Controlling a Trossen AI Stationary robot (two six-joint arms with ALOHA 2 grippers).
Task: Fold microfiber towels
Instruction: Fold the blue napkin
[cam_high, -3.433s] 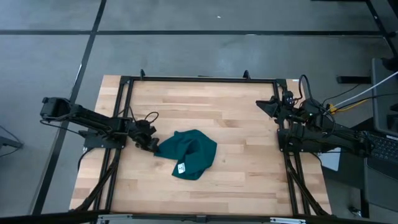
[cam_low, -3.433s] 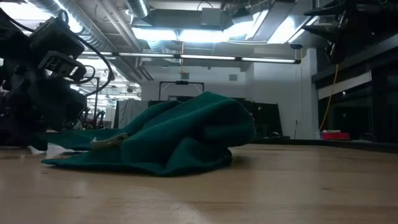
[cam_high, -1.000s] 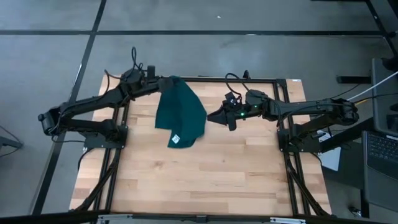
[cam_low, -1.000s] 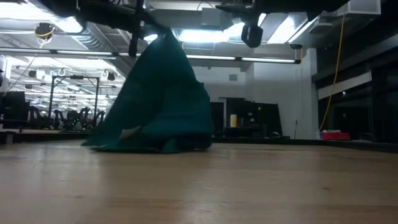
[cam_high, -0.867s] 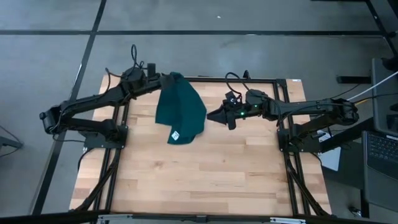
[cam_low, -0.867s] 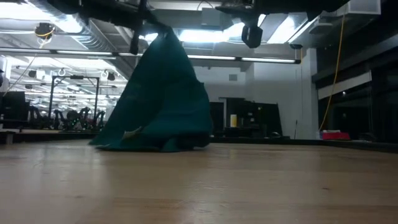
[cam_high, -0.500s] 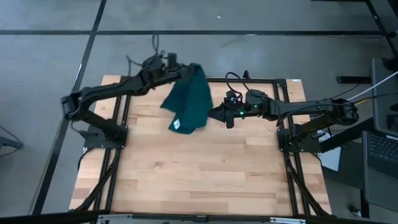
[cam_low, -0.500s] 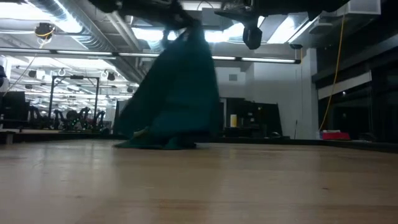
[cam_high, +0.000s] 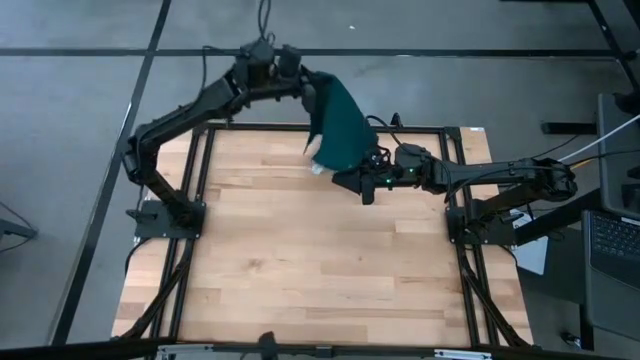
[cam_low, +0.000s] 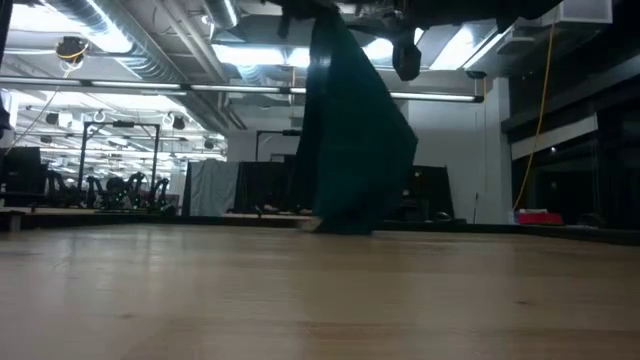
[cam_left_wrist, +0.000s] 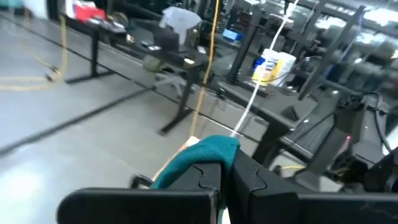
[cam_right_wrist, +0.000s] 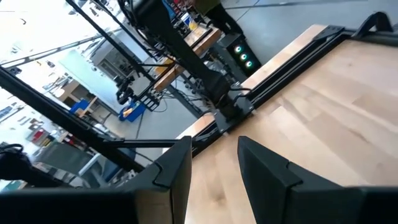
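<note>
The dark teal microfiber towel (cam_high: 338, 122) hangs from my left gripper (cam_high: 303, 82), which is shut on it high over the table's far edge. The low view shows the towel (cam_low: 350, 130) as one long drape, its lower end (cam_low: 345, 222) down near the tabletop; whether it touches I cannot tell. Its white tag (cam_high: 314, 165) shows at the lower left edge. My right gripper (cam_high: 345, 180) stands open just right of the towel's lower part; in its wrist view nothing lies between its fingers (cam_right_wrist: 214, 165). My left gripper pinches a bunched top part of the towel (cam_left_wrist: 202, 154) between its two shut fingers (cam_left_wrist: 249, 177); edge or fold, I cannot tell. The cloth bulges out past the fingertips. The rest hangs slack below the gripper, down to near the tabletop.
The wooden tabletop (cam_high: 320, 270) is bordered by a black metal frame (cam_high: 200, 200). The right arm (cam_high: 480, 178) reaches in from the right at the far side. The middle and near half of the table carry nothing.
My left gripper has risen and swung toward the table's far edge, now shut on the towel. The towel's lower end, which lay bunched on the table, has been dragged right and drawn up, so the cloth now hangs as a narrow drape beside my right gripper.
</note>
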